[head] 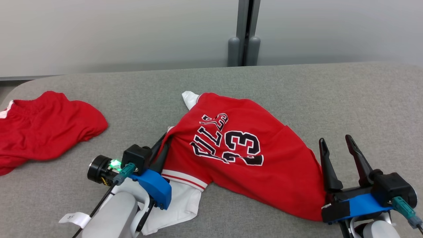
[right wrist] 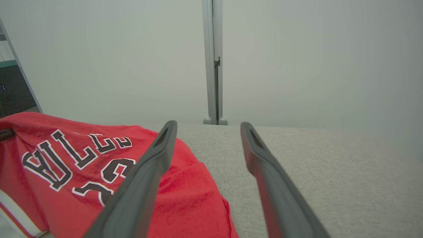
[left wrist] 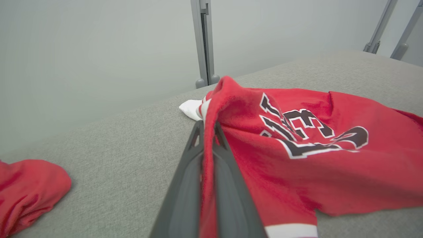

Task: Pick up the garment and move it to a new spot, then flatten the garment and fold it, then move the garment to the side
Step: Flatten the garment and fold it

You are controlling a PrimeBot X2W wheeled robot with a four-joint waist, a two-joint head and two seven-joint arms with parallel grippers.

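We see the left gripper, lower left of centre in the head view, pressed together on a raised fold at the left edge of the red jersey. The jersey sprawls rumpled across the middle of the frame on the grey table. Lower right, the right gripper stands spread wide beside the jersey's right edge, pinching nothing. Far left lies another red cloth.

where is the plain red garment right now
In the head view the plain red garment lies at the far left of the grey surface, apart from the red number 23 jersey to its right.
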